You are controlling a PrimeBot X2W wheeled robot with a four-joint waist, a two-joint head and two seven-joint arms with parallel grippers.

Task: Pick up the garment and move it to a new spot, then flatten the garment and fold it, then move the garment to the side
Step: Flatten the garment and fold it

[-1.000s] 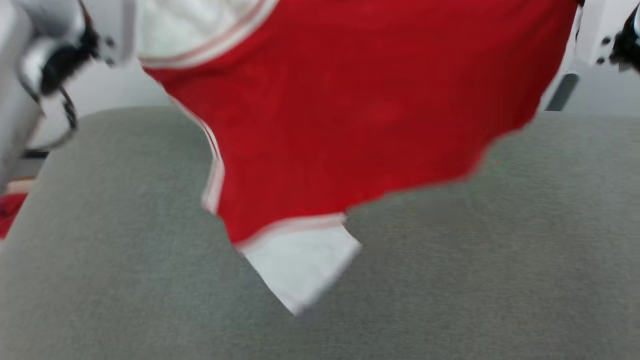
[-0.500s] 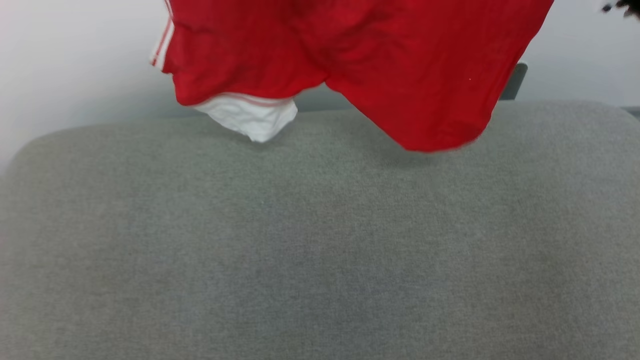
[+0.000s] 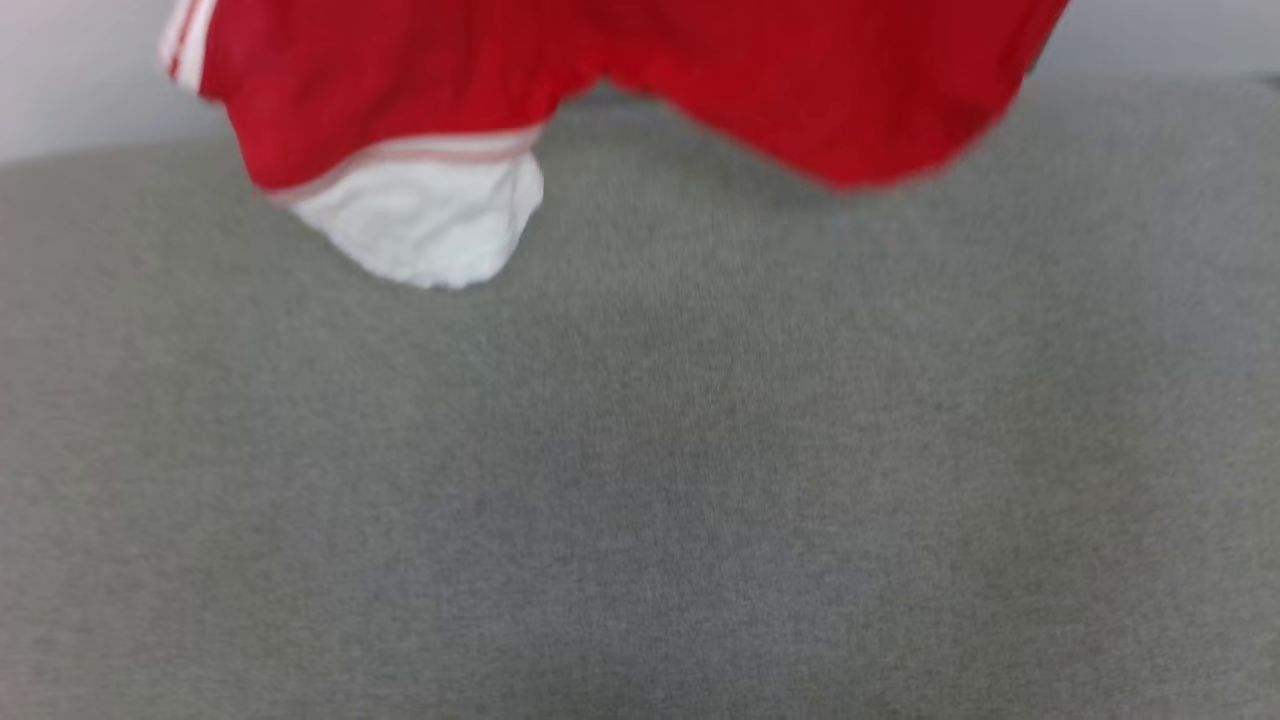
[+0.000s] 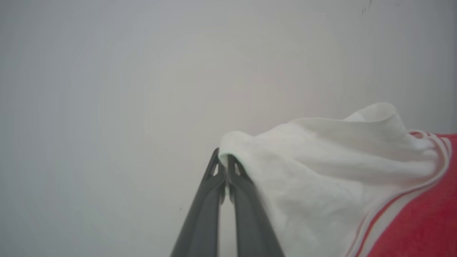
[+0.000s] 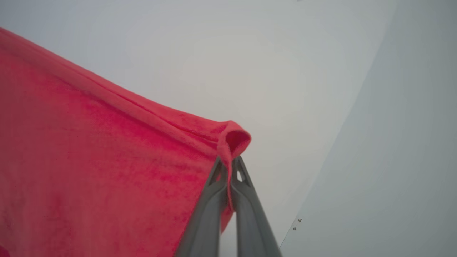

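Garment (image 3: 700, 70) hangs across the top of the head view, above the grey padded surface (image 3: 640, 500). White sleeve (image 3: 420, 225), upper left of centre, droops lowest; whether it touches the surface cannot be told through the blur. Left gripper (image 4: 224, 159): jaws together, pinching white sleeve cloth, lower centre of the left wrist view. Right gripper (image 5: 228, 162): jaws clamped on a rolled red hem corner, centre of the right wrist view. Judgement: cloth is light, soft and limp; it sags between the two holds and is likely to swing and bunch. Thin pinches may slip. Hemmed edges and corners look best to hold for spreading flat.
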